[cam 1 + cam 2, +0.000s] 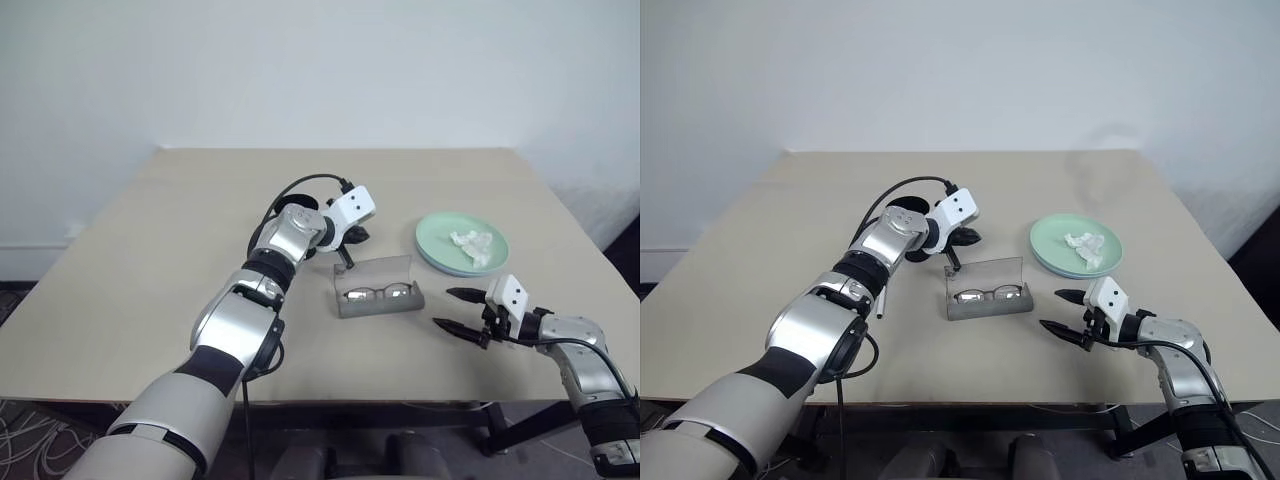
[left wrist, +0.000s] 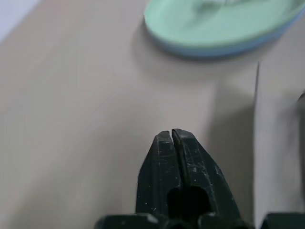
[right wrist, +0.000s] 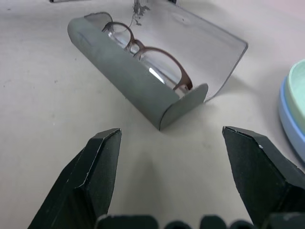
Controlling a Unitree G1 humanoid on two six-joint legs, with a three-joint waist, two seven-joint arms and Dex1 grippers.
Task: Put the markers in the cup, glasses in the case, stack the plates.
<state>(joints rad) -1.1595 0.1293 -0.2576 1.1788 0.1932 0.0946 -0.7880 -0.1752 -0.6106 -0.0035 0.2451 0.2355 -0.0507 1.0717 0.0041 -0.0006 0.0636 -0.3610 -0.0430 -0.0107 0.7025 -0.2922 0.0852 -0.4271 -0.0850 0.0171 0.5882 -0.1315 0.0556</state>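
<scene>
- Beige table (image 1: 760, 250) across the middle of the frame, white wall above.
- At centre: grey case (image 1: 988, 291), lid up, with glasses (image 1: 985, 295) lying inside.
- Just above the case's left end: left gripper (image 1: 954, 262), pointing down at the lid's edge, fingers together; whether touching the lid, unclear.
- Right of centre: green plate (image 1: 1077, 245) stacked on a blue one, crumpled tissue (image 1: 1086, 245) on top.
- Lower right: right gripper (image 1: 1062, 313), fingers spread wide, pointing left toward the case, apart from it.
- Left of the case, by the left forearm: thin marker (image 1: 880, 302) on the table, mostly hidden.
</scene>
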